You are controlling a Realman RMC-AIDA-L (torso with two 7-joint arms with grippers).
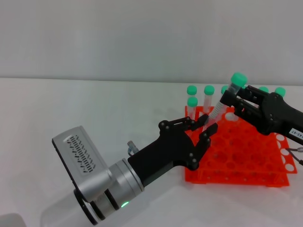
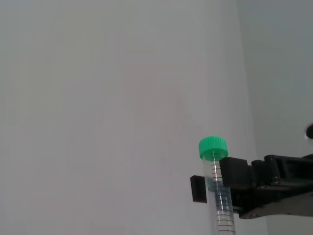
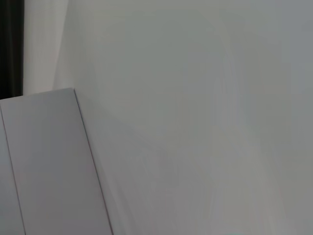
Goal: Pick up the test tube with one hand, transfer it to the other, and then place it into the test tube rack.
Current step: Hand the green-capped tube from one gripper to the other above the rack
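The right gripper (image 1: 226, 100) is closing on the slim clear test tube (image 1: 222, 105) just below its green cap, tilted above the orange holed rack (image 1: 246, 151). The left gripper (image 1: 202, 127) is clamped around the tube's tapered lower end. The left wrist view alone is showing the tube's graduation marks.

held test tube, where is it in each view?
Head view: test tube right of centre, tilted, the right pincer closing on it, tip between the left pincer's gripping fingers.
Left wrist view: tube at the lower right.
Right wrist view: not in it.
Shared landmark: its green cap.
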